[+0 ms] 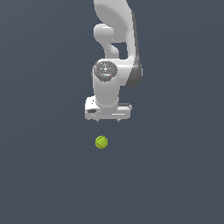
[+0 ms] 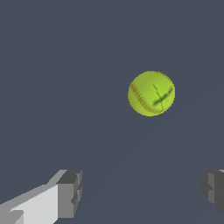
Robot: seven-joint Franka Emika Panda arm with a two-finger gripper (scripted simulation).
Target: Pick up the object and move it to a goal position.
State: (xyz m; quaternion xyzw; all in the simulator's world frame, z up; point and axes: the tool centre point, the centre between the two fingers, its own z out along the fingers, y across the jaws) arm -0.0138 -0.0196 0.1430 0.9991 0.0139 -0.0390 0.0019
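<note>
The object is a small yellow-green ball (image 1: 101,142) with darker seam lines, lying on the dark grey floor. The white gripper (image 1: 108,120) hangs above and slightly behind it, apart from it. In the wrist view the ball (image 2: 151,93) lies ahead of the gripper (image 2: 142,192), outside the gap. Both grey fingertips (image 2: 70,192) stand far apart, so the gripper is open with nothing between its fingers.
The white arm (image 1: 114,43) rises behind the gripper toward the upper edge of the exterior view. Around the ball there is only the plain dark grey floor (image 1: 43,175).
</note>
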